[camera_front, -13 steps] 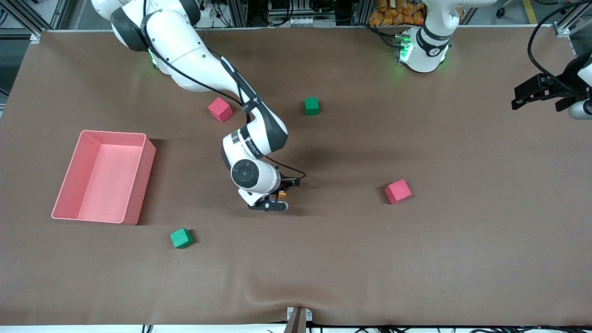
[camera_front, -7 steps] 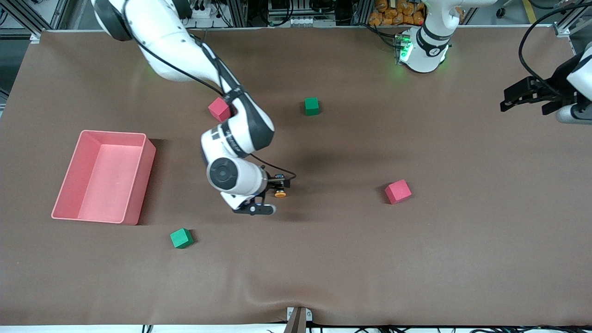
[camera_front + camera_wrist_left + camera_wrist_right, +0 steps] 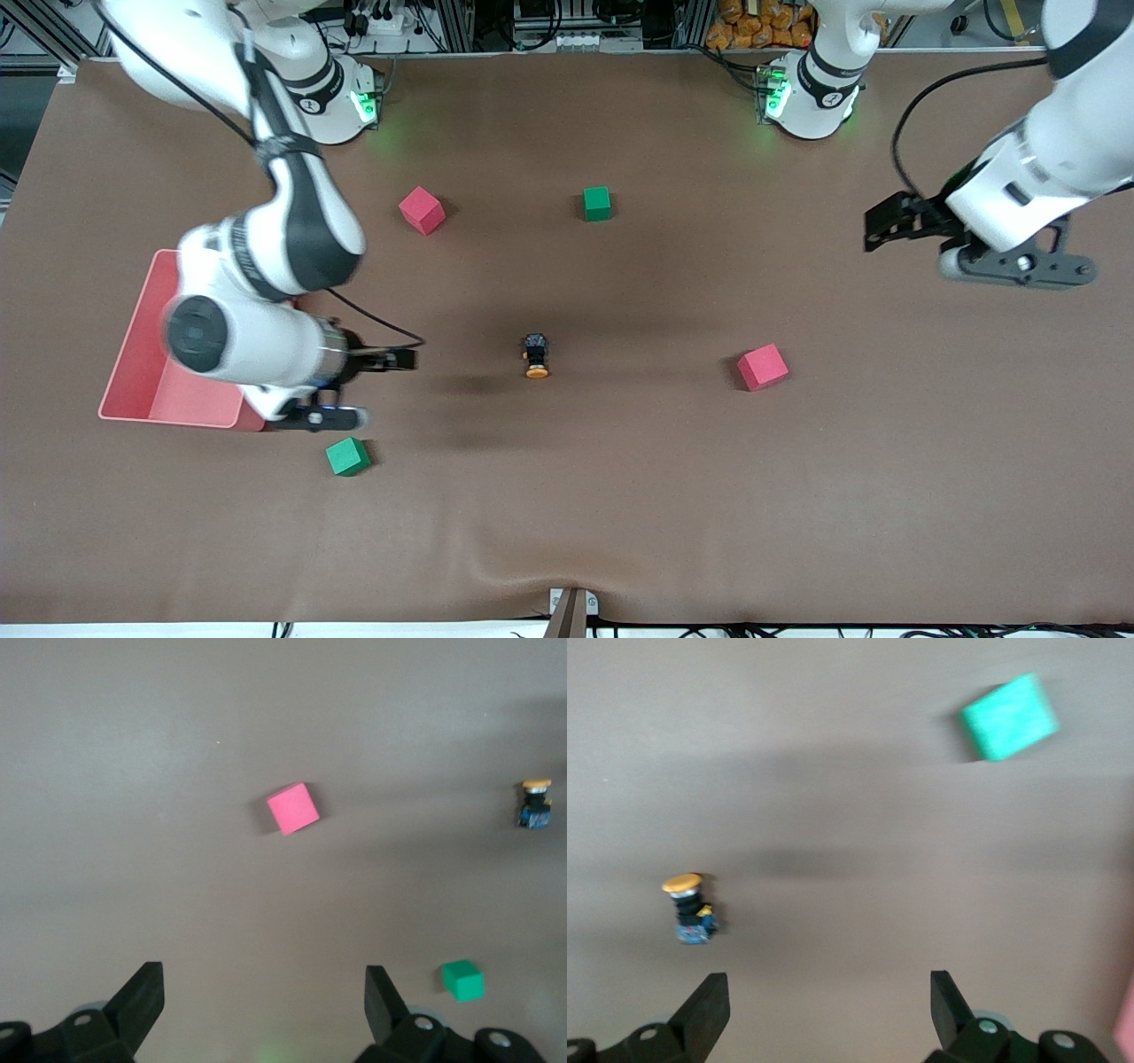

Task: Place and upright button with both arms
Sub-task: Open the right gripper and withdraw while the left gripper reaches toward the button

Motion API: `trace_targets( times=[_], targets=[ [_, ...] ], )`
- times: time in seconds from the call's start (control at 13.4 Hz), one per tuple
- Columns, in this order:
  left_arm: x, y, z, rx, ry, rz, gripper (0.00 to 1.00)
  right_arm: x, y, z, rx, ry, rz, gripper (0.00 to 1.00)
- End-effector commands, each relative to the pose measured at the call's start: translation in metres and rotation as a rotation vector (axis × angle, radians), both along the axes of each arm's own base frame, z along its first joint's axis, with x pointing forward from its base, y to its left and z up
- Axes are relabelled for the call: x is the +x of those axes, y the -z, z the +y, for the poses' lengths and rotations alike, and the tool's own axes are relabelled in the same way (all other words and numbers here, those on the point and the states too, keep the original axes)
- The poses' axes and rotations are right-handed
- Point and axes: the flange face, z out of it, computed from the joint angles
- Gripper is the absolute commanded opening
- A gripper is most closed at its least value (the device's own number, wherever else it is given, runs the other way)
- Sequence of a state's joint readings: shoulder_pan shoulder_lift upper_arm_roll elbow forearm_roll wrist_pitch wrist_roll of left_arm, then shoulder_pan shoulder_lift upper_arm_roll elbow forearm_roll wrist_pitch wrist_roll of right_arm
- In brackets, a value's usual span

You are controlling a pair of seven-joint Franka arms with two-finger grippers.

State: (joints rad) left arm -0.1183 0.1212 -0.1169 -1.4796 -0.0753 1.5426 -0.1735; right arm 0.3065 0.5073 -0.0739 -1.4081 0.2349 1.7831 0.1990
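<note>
The right arm [image 3: 266,266] is covering a large part of the pink bin [image 3: 146,354], so only its outer wall and one corner are showing. The right gripper [image 3: 341,390] is looking smeared in the front view, and its fingertips are hard to separate there. The button [image 3: 536,355] is lying on its side. In the left wrist view, the picture edge is cutting off the left gripper [image 3: 261,1005] body.

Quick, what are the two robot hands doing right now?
Left hand: open, holding nothing.
Right hand: open, holding nothing; the button lies on the table.
</note>
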Motion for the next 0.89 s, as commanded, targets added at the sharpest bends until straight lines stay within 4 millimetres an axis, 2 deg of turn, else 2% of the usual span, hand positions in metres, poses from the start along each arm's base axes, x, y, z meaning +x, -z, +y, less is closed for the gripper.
trace_targets(
  times=[0.0, 0.07, 0.22, 0.37, 0.45, 0.6, 0.67, 0.74, 0.82],
  targets=[
    [0.006, 0.016, -0.048, -0.018, -0.048, -0.01, 1.0, -0.025, -0.035, -0.082, 0.016, 0.03, -0.026, 1.0],
    [0.007, 0.026, -0.072, -0.017, -0.062, -0.006, 1.0, -0.029, -0.053, -0.11, -0.005, 0.053, -0.054, 1.0],
    [0.013, 0.045, -0.12, -0.018, -0.115, -0.001, 1.0, -0.043, -0.101, -0.15, -0.112, 0.044, -0.109, 1.0],
    [0.021, 0.066, -0.139, -0.051, -0.126, 0.05, 1.0, -0.061, -0.145, -0.191, -0.123, -0.003, -0.152, 1.0],
    [0.024, 0.079, -0.152, -0.065, -0.127, 0.076, 1.0, -0.07, -0.161, -0.216, -0.123, -0.01, -0.162, 1.0],
    [0.036, 0.098, -0.179, -0.072, -0.147, 0.093, 1.0, -0.099, -0.201, -0.235, -0.12, 0.003, -0.171, 1.0],
    [0.036, 0.115, -0.198, -0.065, -0.158, 0.11, 1.0, -0.117, -0.224, -0.24, -0.116, 0.011, -0.179, 1.0],
    [0.033, 0.137, -0.223, -0.052, -0.159, 0.132, 1.0, -0.131, -0.24, -0.241, -0.112, 0.011, -0.176, 1.0],
    [0.031, 0.149, -0.241, -0.044, -0.16, 0.141, 1.0, -0.142, -0.252, -0.239, -0.11, 0.008, -0.171, 1.0]
  ],
)
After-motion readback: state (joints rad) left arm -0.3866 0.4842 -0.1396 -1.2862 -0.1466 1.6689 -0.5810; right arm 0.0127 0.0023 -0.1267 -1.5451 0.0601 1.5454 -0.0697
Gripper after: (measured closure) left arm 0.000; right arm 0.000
